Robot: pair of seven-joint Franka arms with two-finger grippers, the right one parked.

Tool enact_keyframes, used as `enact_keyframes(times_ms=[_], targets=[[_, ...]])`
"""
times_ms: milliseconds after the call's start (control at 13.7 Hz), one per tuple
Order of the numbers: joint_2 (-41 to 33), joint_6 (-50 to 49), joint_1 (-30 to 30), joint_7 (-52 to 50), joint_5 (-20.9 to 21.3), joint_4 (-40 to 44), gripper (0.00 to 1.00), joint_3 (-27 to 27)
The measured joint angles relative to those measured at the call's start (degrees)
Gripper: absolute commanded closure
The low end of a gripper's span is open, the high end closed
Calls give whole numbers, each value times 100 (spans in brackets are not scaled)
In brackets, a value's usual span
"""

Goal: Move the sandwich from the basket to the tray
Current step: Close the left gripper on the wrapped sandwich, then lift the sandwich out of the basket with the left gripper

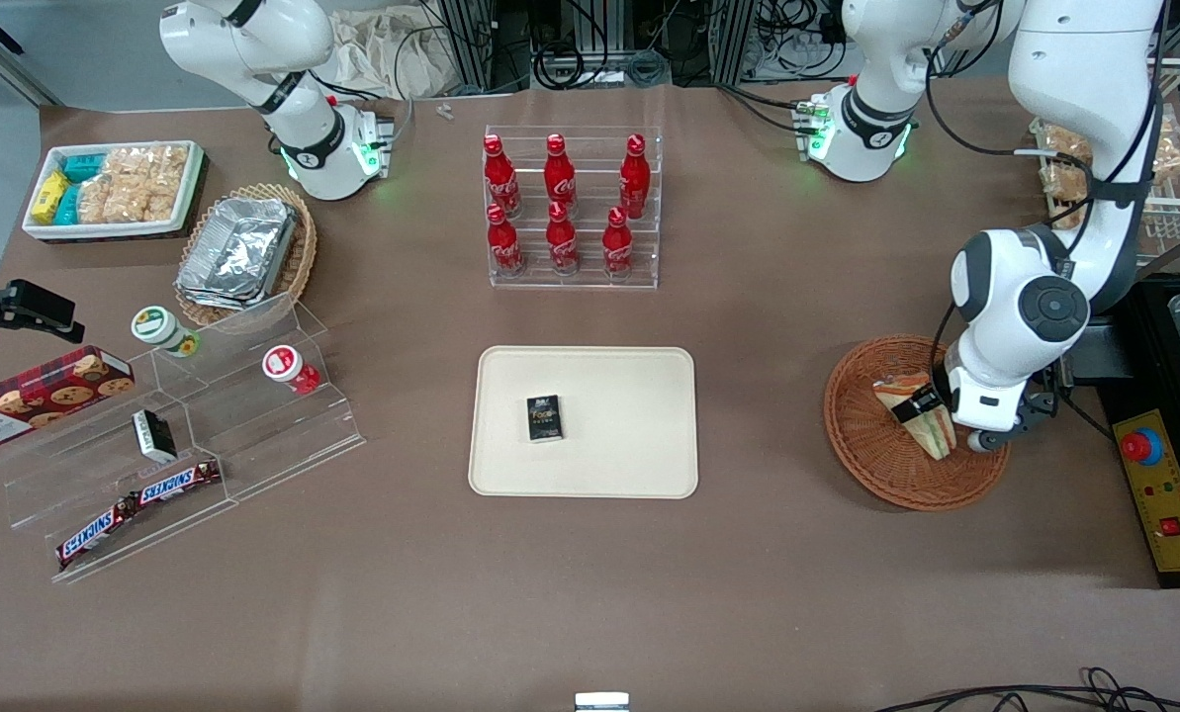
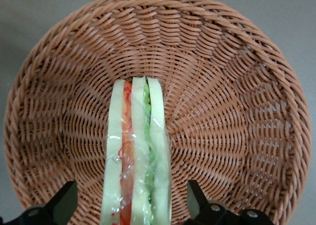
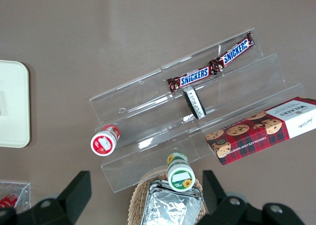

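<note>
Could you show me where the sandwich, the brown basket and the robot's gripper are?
sandwich (image 2: 137, 156): left wrist view, on its wrapped filling edge.
basket (image 1: 871, 450): front view, on its woven wall.
gripper (image 2: 132, 205): left wrist view, midway between its open fingers, which straddle the sandwich.

Bottle rack (image 1: 573, 213): clear stepped acrylic, six red cola bottles upright in two rows.
Dark box (image 1: 544, 417): small, flat, nearer the front camera than the rack.
Foil containers (image 1: 238, 252): stacked in a tan wicker basket (image 1: 296, 259), beside the rack toward the parked arm's end.
White bin (image 1: 115, 229): snack packs inside, farther toward that end than the rack.
Clear display stand (image 1: 243, 435): toward that end, nearer the camera than the rack; carries a green-lidded cup (image 1: 159, 326), a red-lidded cup (image 1: 283, 366), Snickers bars (image 1: 139, 509) and a cookie box (image 1: 41, 396).
Control box (image 1: 1163, 489): yellow with a red button, toward the working arm's end from the rack.
</note>
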Motion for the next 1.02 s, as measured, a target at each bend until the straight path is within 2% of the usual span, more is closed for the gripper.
enact_keyframes(times_ms=[219,583,728,801,1020], targets=[[141,159,0,0,2,-1,18,0],[158,177,0,0,5,0,56,0],[158,182,0,-1,7,0,76,0],[156,185,0,-1,7,0,80,0],[74,183,0,-4,7,22,83,1]])
